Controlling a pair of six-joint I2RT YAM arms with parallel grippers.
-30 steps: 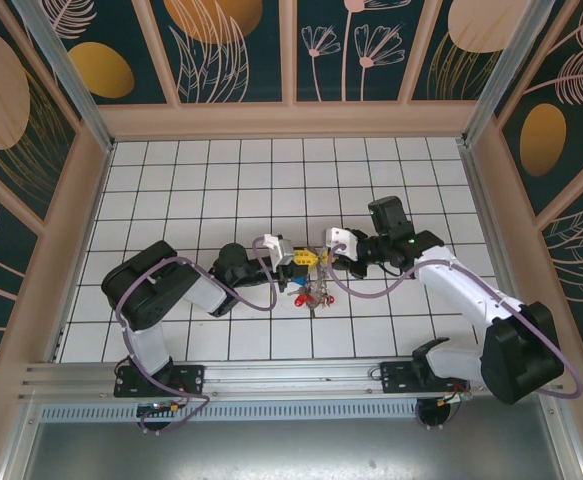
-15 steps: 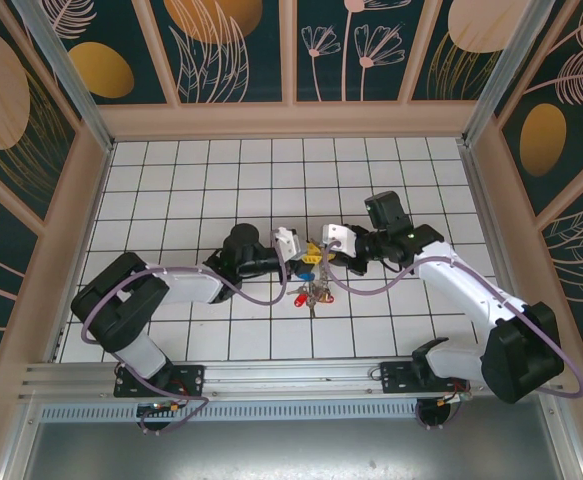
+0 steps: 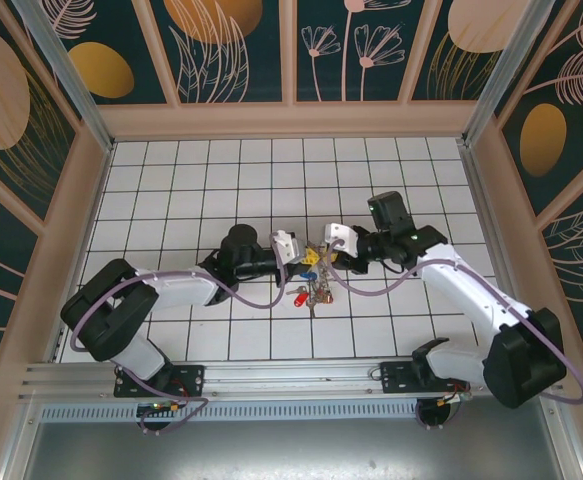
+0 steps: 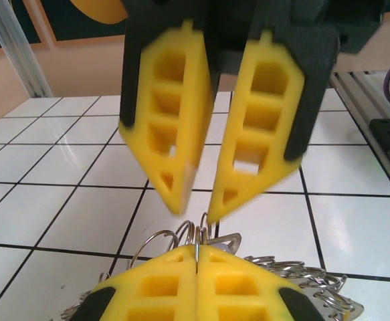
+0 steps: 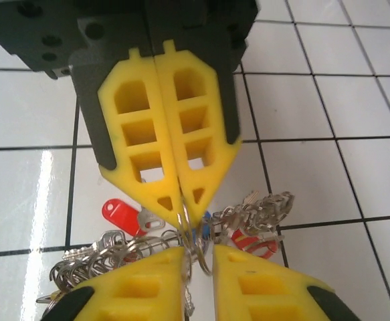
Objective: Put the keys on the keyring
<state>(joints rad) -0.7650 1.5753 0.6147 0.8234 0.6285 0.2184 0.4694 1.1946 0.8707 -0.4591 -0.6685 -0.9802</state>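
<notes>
left claw [image 5: 184, 199] pressed together, clamped on a thin wire loop [image 5: 195, 245]; cannot tell whether that loop is the keyring itself. right claw [image 4: 195, 211] meets it tip to tip from 3 o'clock, its fingers slightly apart, one on either side of the same loop. the keys [image 3: 311, 292], silvery with red and blue tags, hang bunched above the white tiled floor [image 3: 191, 180] just at 6 o'clock of the tips. bare tiles all round; walls [image 3: 291, 120] and front rail [image 3: 271, 378] well apart.
</notes>
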